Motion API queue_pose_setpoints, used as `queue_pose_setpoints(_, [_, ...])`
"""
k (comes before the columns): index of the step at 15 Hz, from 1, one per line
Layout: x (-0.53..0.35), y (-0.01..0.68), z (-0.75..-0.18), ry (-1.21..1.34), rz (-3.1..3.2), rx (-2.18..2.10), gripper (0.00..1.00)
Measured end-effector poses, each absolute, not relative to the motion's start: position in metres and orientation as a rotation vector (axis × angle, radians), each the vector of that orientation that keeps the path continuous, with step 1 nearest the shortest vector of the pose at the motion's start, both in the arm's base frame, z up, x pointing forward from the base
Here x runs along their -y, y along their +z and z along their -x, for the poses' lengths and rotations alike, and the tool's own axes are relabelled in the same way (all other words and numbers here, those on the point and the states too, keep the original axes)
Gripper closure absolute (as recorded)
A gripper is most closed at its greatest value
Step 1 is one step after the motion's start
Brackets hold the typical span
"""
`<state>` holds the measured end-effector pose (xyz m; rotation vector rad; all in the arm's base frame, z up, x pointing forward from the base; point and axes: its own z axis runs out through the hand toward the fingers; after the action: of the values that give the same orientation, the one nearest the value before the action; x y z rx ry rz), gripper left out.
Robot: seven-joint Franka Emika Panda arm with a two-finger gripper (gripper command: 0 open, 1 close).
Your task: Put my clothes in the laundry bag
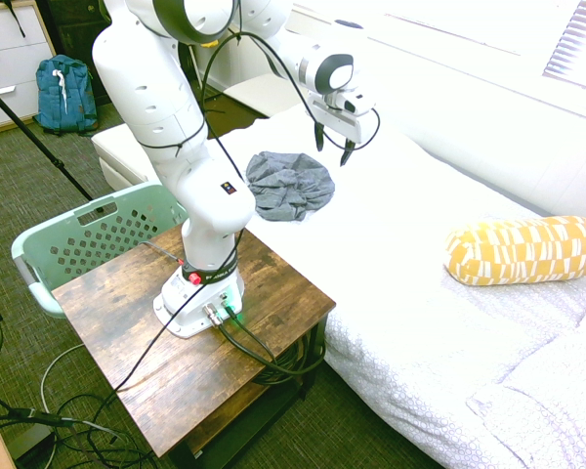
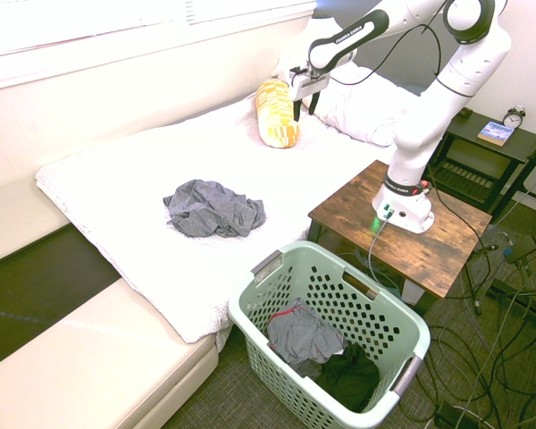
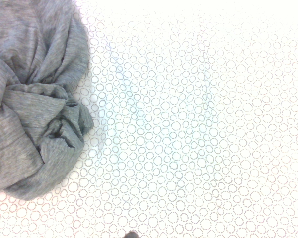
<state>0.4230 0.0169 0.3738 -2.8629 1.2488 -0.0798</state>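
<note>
The clothes [image 1: 289,184] are a rumpled slate-grey bundle lying on the white bed, also seen as the grey clothes [image 2: 213,208] and filling one side of the wrist view as grey folds [image 3: 35,99]. My gripper [image 1: 333,144] hangs open above the bed, a little to the side of the bundle, holding nothing; the gripper [image 2: 304,105] points down in the second exterior view. The laundry bag, a mint-green perforated basket [image 2: 335,268], stands on the floor by the bed's edge with dark and grey garments inside. Its rim [image 1: 49,244] shows behind the wooden table.
A yellow patterned bolster [image 1: 523,249] lies further along the bed, near white pillows [image 2: 366,103]. The wooden side table [image 1: 107,313] bears the arm. A blue backpack [image 1: 64,93] leans by drawers. A beige bench [image 2: 98,357] runs along the bed's foot.
</note>
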Motion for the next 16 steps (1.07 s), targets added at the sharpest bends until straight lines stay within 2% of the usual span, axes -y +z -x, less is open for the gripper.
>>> queue_pose_setpoints(3, [-0.022,0.374,-0.428,-0.082,2.864,-1.231,0.00])
queue_pose_setpoints(8, [-0.124,0.359,-0.517,-0.098,2.884,-1.004,0.00])
queue_pose_setpoints(16, [-0.313,0.223,-0.601,0.028,2.974,-0.711,0.00])
